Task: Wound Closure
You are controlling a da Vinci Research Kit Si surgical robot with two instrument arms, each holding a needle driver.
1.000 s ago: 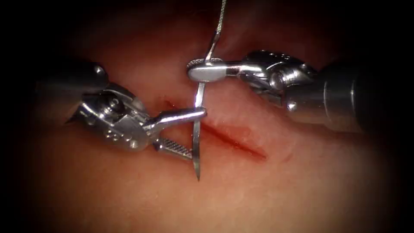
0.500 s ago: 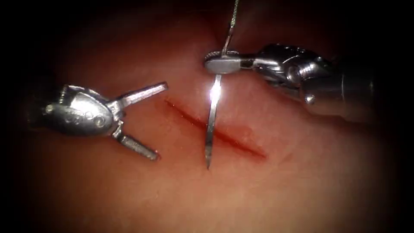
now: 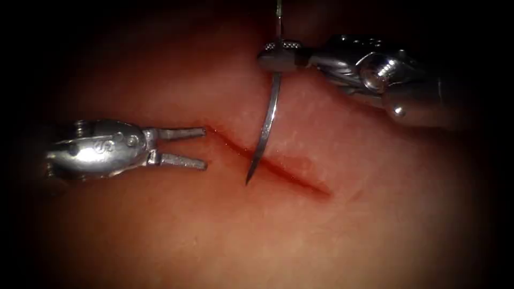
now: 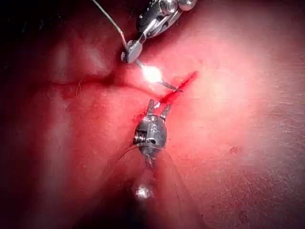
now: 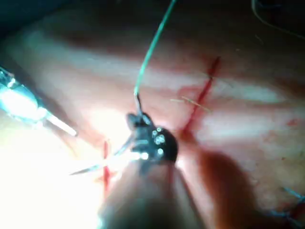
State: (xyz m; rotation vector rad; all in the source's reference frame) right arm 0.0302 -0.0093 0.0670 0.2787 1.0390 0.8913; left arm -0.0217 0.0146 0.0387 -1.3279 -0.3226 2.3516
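One needle (image 3: 266,126) in R pincer (image 3: 278,55).

Endoscope light: brightest on the tissue (image 3: 278,230) at the near centre, fading to black toward every edge.
Shadows: far tissue is dim behind the right tool (image 3: 276,54).
Glare: bright sheen on the left tool (image 3: 204,147) body; thin gleam along the needle (image 3: 269,120).
Left wrist view: white flare on the needle.
Right wrist view: white glare washes out the tissue around the needle.
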